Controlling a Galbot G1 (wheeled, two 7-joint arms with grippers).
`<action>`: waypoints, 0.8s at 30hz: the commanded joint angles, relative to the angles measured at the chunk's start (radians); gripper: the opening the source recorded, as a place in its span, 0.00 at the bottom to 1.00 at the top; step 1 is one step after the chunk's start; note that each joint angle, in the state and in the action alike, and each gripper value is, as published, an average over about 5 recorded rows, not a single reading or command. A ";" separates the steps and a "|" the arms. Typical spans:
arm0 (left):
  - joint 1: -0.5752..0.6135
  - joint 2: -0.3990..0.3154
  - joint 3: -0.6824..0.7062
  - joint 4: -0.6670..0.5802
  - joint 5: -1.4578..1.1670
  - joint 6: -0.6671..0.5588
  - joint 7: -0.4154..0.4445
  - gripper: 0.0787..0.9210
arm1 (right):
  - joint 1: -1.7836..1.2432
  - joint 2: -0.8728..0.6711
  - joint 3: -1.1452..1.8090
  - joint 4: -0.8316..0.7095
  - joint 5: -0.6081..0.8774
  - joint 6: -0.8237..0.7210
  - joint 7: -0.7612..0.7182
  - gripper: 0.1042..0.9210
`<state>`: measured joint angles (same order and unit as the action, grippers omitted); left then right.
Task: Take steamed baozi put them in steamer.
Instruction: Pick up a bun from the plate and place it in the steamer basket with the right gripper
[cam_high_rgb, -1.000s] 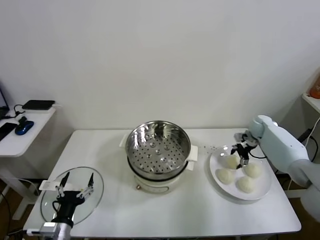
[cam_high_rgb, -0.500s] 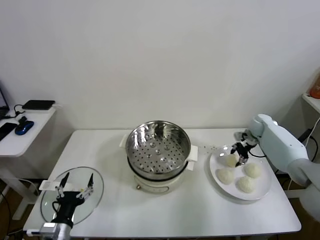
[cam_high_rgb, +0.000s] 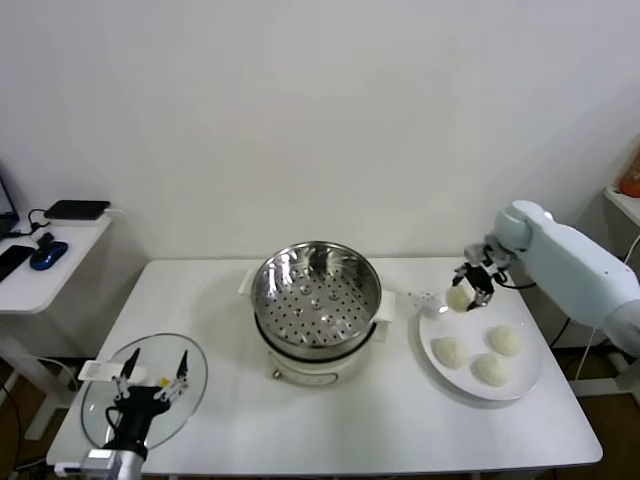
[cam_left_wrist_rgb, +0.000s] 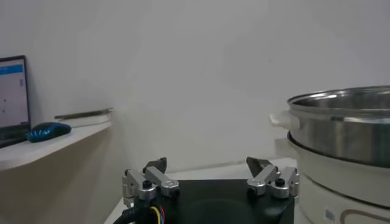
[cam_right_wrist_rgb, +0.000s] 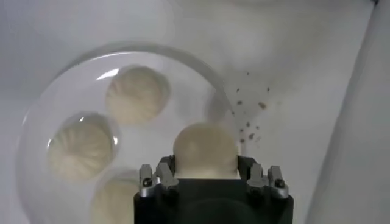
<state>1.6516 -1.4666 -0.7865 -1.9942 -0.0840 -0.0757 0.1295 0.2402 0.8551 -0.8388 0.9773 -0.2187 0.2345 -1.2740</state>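
The right gripper (cam_high_rgb: 467, 294) has its fingers closed on one steamed baozi (cam_high_rgb: 459, 298), held above the plate's (cam_high_rgb: 523, 379) edge nearest the steamer (cam_high_rgb: 316, 296). The bun looks soft, light and easily dented, so a gentle hold across its widest part, as here, seems best; squeezing harder would likely crush it. Three more buns (cam_right_wrist_rgb: 136, 94) lie on the plate near the tabletop's right edge. The steamer, mid-tabletop, shows only its bare perforated tray. The left gripper (cam_high_rgb: 153, 382), fingers spread, waits over the glass lid (cam_high_rgb: 100, 405) at the front-left corner.
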 joint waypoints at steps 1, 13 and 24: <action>0.000 -0.002 0.001 -0.003 0.014 0.006 -0.006 0.88 | 0.184 -0.050 -0.147 0.218 0.036 0.026 -0.022 0.67; -0.002 -0.002 0.001 -0.015 0.020 0.027 -0.018 0.88 | 0.337 0.130 -0.195 0.303 -0.073 0.168 -0.021 0.67; -0.014 -0.007 -0.005 -0.015 0.027 0.029 -0.020 0.88 | 0.293 0.424 -0.160 0.167 -0.219 0.263 0.007 0.67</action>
<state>1.6380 -1.4734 -0.7913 -2.0102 -0.0592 -0.0502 0.1116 0.5109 1.1324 -0.9830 1.1645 -0.3727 0.4460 -1.2717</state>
